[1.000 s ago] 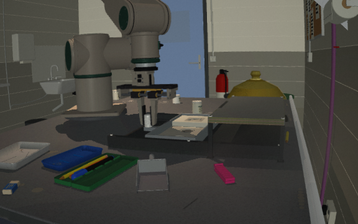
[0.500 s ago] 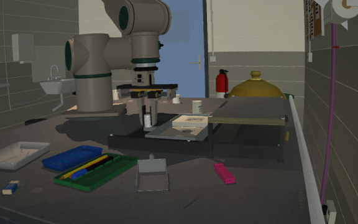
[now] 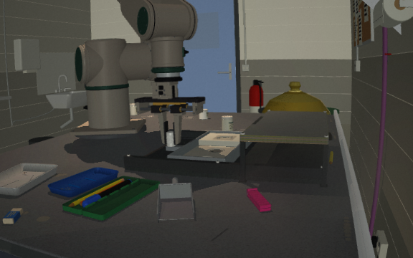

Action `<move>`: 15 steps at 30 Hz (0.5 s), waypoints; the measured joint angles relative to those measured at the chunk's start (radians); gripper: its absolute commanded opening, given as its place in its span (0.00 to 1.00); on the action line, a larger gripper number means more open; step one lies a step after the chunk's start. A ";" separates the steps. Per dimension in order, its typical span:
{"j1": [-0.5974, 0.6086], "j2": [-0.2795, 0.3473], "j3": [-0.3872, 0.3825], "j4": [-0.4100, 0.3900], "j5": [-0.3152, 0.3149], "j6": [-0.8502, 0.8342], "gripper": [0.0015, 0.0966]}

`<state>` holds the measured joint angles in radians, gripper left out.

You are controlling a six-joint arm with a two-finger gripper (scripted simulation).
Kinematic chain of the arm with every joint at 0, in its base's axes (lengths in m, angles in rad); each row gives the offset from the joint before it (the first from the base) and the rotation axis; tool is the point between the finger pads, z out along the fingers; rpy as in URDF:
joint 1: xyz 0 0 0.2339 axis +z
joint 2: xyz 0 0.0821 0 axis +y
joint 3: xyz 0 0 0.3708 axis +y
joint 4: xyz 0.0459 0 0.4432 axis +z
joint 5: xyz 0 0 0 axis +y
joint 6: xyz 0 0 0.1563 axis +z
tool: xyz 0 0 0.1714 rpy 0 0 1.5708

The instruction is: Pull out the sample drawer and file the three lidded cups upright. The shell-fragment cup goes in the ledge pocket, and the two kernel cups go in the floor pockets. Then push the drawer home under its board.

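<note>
My gripper (image 3: 170, 140) hangs straight down at the left end of the pulled-out sample drawer (image 3: 206, 149), and the drawer's small white upright knob is between its fingers, at the drawer's left edge. The grey drawer sticks out to the left from under its dark board (image 3: 289, 127), with a pale raised ledge (image 3: 219, 139) at its back and floor pockets in front. A white cup (image 3: 227, 122) stands on the table behind the drawer. Another cup (image 3: 203, 114) stands farther back by the arm, partly hidden.
The arm's broad base (image 3: 106, 86) stands left of the drawer. A brass dome (image 3: 294, 100) sits behind the board. In front lie a white tray (image 3: 17, 178), a blue tray (image 3: 82, 181), a green pencil case (image 3: 110, 197), a grey scoop (image 3: 175, 200) and a pink block (image 3: 259, 199).
</note>
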<state>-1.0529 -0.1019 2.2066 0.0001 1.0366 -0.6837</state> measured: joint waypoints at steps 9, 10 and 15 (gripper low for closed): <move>0.000 0.000 0.000 0.000 0.000 0.000 0.47; 0.000 0.000 0.000 0.000 0.000 0.000 0.49; 0.000 0.000 0.000 0.000 0.000 0.000 0.50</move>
<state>-1.0529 -0.1020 2.2065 0.0000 1.0368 -0.6837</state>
